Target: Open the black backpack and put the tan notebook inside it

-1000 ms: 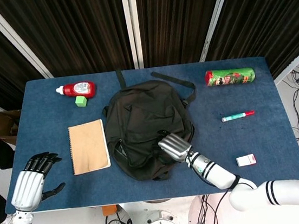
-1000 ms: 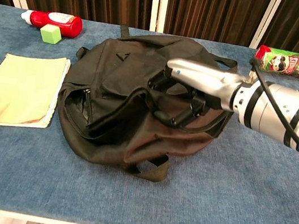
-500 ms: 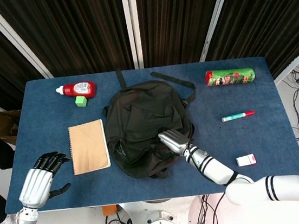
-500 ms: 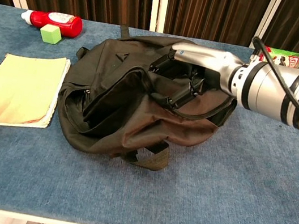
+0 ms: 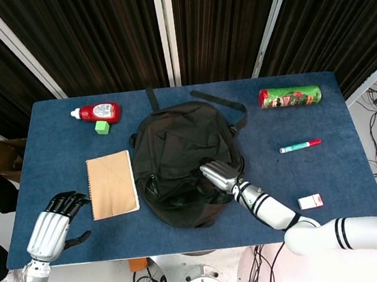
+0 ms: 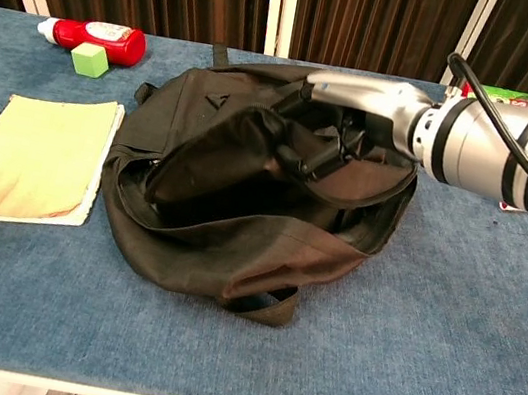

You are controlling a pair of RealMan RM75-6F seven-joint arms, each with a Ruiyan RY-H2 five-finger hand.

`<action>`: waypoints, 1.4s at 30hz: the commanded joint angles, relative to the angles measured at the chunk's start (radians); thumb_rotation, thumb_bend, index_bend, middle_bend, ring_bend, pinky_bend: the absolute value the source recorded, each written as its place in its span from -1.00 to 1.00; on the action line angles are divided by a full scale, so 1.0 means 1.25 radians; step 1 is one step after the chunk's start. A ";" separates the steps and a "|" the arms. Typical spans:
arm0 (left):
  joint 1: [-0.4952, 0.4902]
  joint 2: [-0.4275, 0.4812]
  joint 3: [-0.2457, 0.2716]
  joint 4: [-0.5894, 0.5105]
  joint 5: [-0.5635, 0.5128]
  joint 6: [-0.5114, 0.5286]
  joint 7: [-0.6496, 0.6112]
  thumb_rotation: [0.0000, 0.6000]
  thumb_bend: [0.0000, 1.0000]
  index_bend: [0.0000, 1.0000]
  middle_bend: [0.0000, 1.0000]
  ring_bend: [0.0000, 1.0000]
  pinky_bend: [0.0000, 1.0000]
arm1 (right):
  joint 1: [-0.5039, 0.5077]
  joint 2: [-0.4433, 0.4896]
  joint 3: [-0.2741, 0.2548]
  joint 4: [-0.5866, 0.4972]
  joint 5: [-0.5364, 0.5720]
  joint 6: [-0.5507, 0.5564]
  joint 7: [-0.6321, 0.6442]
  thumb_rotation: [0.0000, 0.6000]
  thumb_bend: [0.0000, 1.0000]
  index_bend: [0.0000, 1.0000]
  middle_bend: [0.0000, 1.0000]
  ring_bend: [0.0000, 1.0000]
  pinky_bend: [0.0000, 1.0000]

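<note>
The black backpack (image 5: pixel 176 149) (image 6: pixel 213 138) lies flat in the middle of the blue table, straps toward the far edge. My right hand (image 5: pixel 219 175) (image 6: pixel 353 121) grips the upper flap of its near opening and holds it lifted, so a dark gap shows along the front. The tan notebook (image 5: pixel 111 184) (image 6: pixel 28 153) lies flat on the table just left of the backpack, untouched. My left hand (image 5: pixel 55 222) hovers open off the table's near left corner, fingertips close to the notebook; the chest view does not show it.
A red bottle (image 5: pixel 99 112) and a green cube (image 5: pixel 102 127) sit at the far left. A green snack can (image 5: pixel 289 95) lies at the far right, with a marker (image 5: pixel 300 146) and a small white-and-red box (image 5: pixel 310 202) nearer the front edge.
My right hand has pulled the backpack's flap up and away from me, widening the opening while the lower front sagged flat. My left hand has drifted slightly nearer.
</note>
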 commanded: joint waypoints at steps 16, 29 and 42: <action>-0.092 -0.176 -0.029 0.322 -0.072 -0.159 -0.055 1.00 -0.84 -0.45 -0.55 -0.64 -0.57 | -0.036 -0.176 0.195 0.010 0.330 0.316 0.056 1.00 0.21 0.26 0.00 -0.42 -0.83; -0.128 -0.254 -0.033 0.492 -0.095 -0.182 -0.064 1.00 -0.83 -0.50 -0.58 -0.68 -0.58 | -0.031 -0.200 0.203 0.004 0.333 0.321 0.019 1.00 0.21 0.26 0.00 -0.42 -0.87; -0.178 -0.246 -0.023 0.480 -0.109 -0.256 -0.118 1.00 -0.83 -0.55 -0.63 -0.71 -0.59 | -0.041 -0.200 0.215 -0.001 0.329 0.307 0.020 1.00 0.21 0.26 0.00 -0.42 -0.88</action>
